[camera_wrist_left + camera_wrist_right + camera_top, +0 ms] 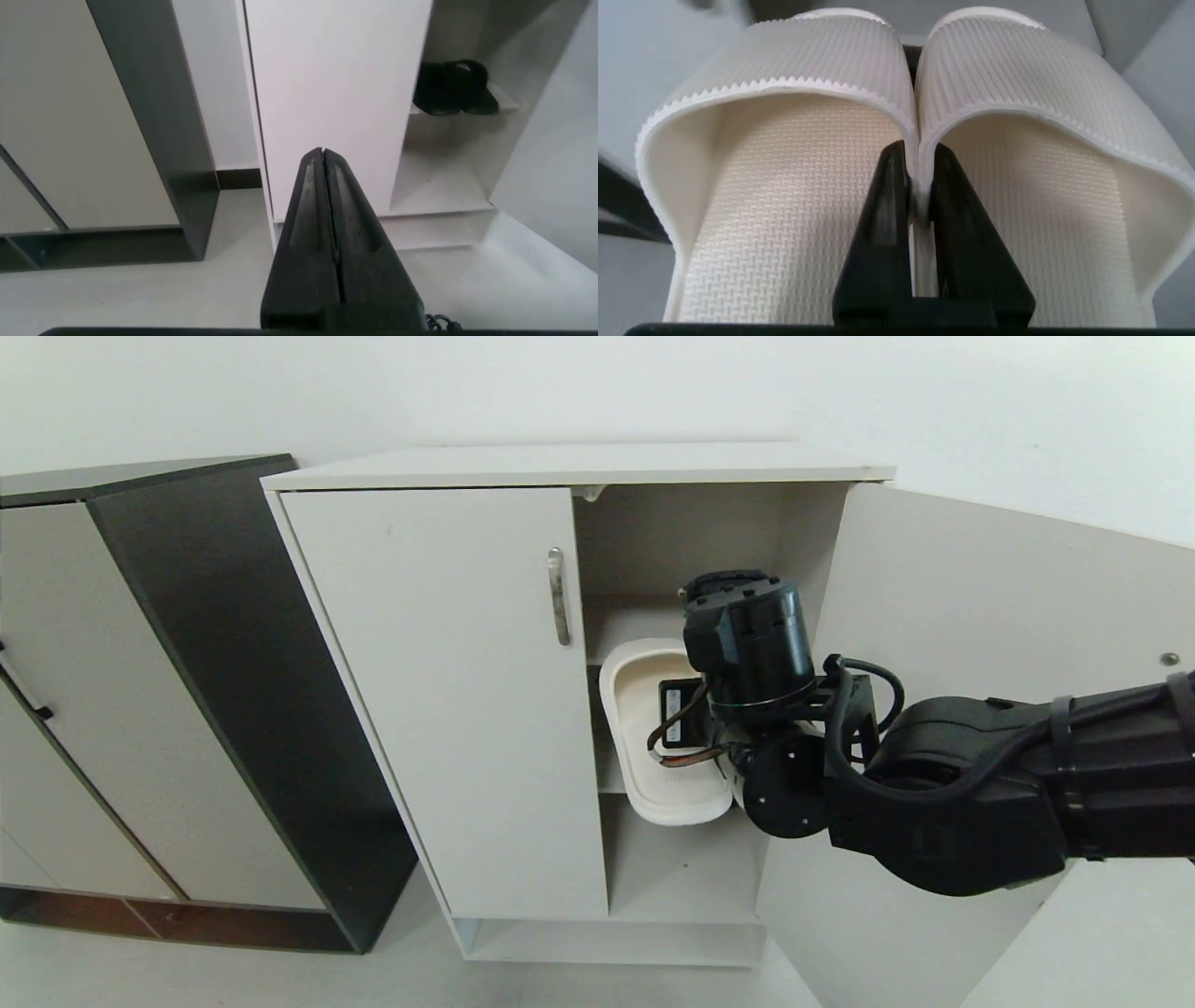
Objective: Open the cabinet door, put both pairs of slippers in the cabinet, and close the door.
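White cabinet [579, 467]: right door [980, 616] is swung open, left door [448, 691] shut. Black slippers [456, 87] sit on an inner shelf. White slippers [630, 709] hang long-axis upright in the opening, just before the shelves. Right gripper [917, 159] pinches their inner edges together. Left gripper [322, 159] is pressed together, empty, well back.

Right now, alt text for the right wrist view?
The right gripper is shut on a pair of white slippers, pinching their inner edges together. The slippers sit side by side, seen from the heel end.
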